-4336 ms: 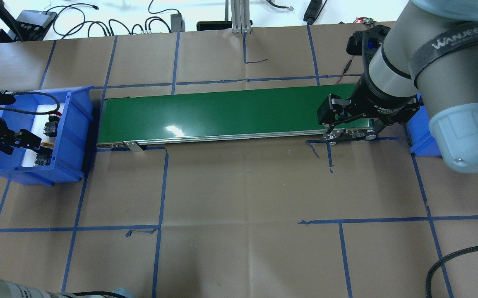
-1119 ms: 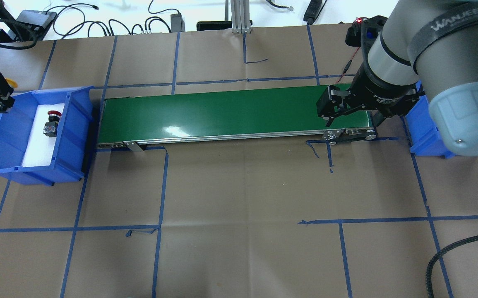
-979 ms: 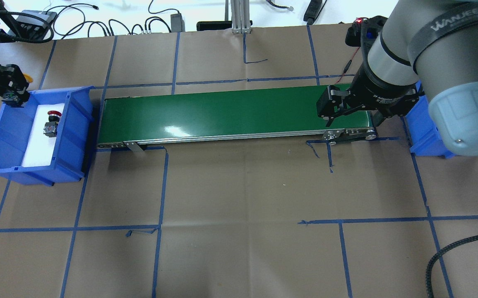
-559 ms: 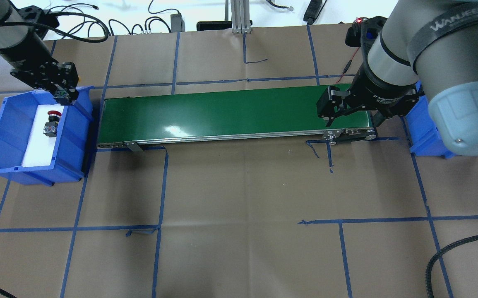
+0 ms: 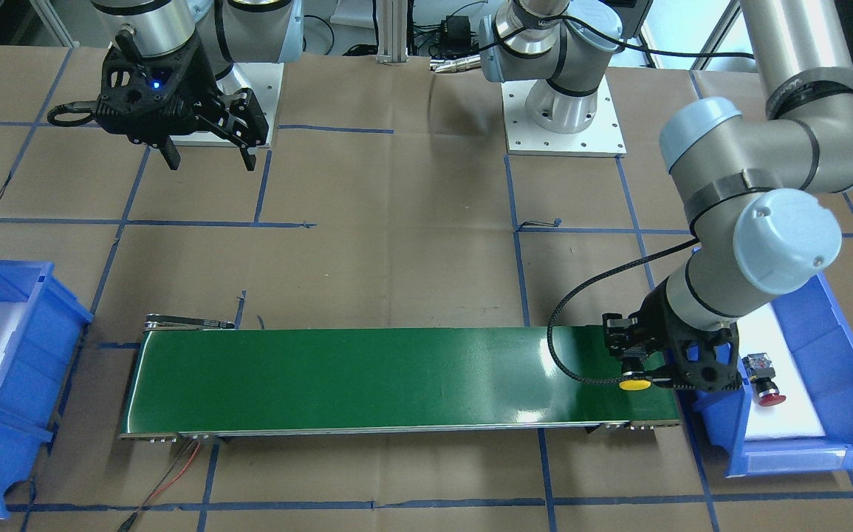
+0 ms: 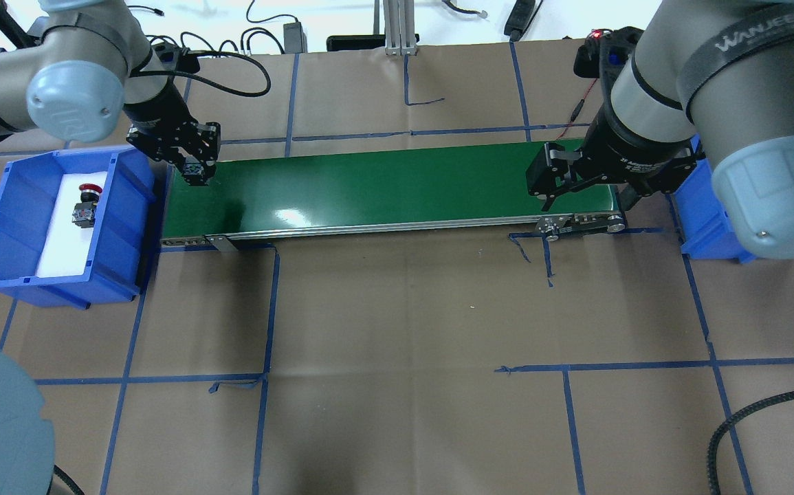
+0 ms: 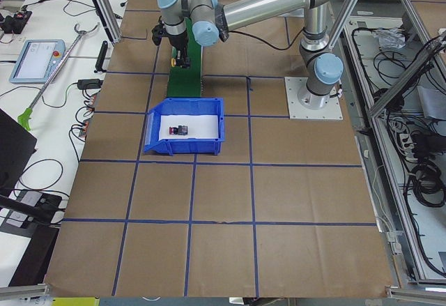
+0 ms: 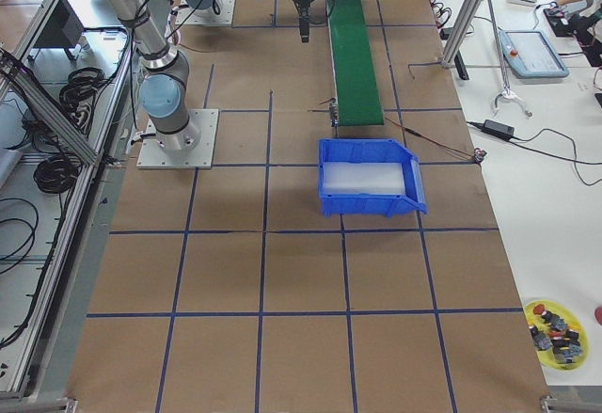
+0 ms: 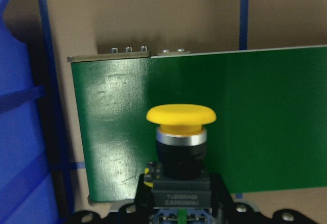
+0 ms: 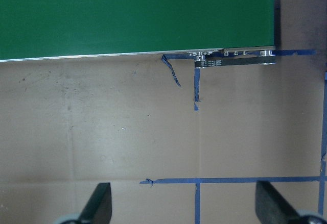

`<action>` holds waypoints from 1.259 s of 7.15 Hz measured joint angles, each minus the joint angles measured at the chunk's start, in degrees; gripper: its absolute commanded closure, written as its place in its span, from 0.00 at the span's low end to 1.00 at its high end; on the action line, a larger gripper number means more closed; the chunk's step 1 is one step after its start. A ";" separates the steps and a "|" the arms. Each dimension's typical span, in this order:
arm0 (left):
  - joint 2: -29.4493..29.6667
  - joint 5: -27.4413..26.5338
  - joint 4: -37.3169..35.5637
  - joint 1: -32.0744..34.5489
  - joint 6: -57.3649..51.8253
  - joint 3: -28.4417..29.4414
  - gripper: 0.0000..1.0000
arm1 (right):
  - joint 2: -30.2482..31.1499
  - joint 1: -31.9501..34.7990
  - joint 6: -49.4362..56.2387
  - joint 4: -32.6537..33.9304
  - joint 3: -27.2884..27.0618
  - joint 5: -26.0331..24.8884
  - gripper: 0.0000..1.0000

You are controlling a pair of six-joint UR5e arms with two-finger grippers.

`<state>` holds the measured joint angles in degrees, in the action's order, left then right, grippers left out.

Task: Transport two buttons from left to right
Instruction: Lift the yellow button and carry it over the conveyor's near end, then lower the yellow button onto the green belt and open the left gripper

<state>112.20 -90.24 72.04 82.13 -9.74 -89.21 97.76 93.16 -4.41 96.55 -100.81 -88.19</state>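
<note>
My left gripper [image 6: 194,168] is shut on the yellow button [image 5: 634,383] and holds it just above the left end of the green conveyor belt [image 6: 383,182]. The left wrist view shows the yellow cap [image 9: 181,116] over the black body, with the belt beneath. The red button [image 6: 87,199] lies on the white liner in the left blue bin [image 6: 122,227]; it also shows in the front view [image 5: 766,378]. My right gripper [image 6: 586,201] is open and empty, high over the table beside the belt's right end, its fingers [image 10: 99,203] spread wide.
The right blue bin [image 5: 35,347] with a white liner stands past the belt's right end, partly hidden under my right arm in the overhead view [image 6: 702,223]. Brown paper with blue tape lines covers the table. A yellow dish of spare buttons [image 8: 555,328] sits far off.
My left gripper, shut on the yellow button from the left bin, has carried it to the right, from beyond the bin to over the belt's left end. The right arm has stayed still.
</note>
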 measured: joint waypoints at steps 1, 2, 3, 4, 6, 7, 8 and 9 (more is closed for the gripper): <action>1.08 0.03 -3.44 0.37 1.37 -1.65 0.99 | 0.01 0.00 -0.01 0.00 -0.01 0.02 0.00; 1.54 0.08 -6.55 0.56 2.19 -3.58 0.76 | 0.00 0.00 -0.03 -0.03 -0.05 0.02 0.00; 1.64 0.12 -8.45 0.62 2.55 -4.99 0.10 | -0.04 0.00 -0.01 -0.04 -0.10 0.00 0.00; 1.51 0.23 -9.37 0.64 2.83 -5.80 0.00 | -0.07 0.00 0.01 -0.05 -0.19 0.02 0.00; 1.02 0.51 -9.65 0.64 3.62 -5.86 0.00 | -0.11 0.00 0.01 -0.05 -0.29 0.09 0.00; 0.50 0.47 -9.31 0.49 3.75 -5.07 0.00 | -0.11 0.00 0.01 -0.05 -0.32 0.14 0.00; -0.49 0.44 -8.44 0.22 3.71 -4.13 0.00 | -0.11 0.00 0.01 -0.05 -0.37 0.16 0.00; -1.77 0.43 -6.08 0.03 3.57 -2.74 0.00 | -0.11 0.00 0.01 -0.05 -0.38 0.15 0.00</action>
<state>110.42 -89.82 65.96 82.16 -6.17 -91.95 97.65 93.16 -4.39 96.50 -101.20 -88.04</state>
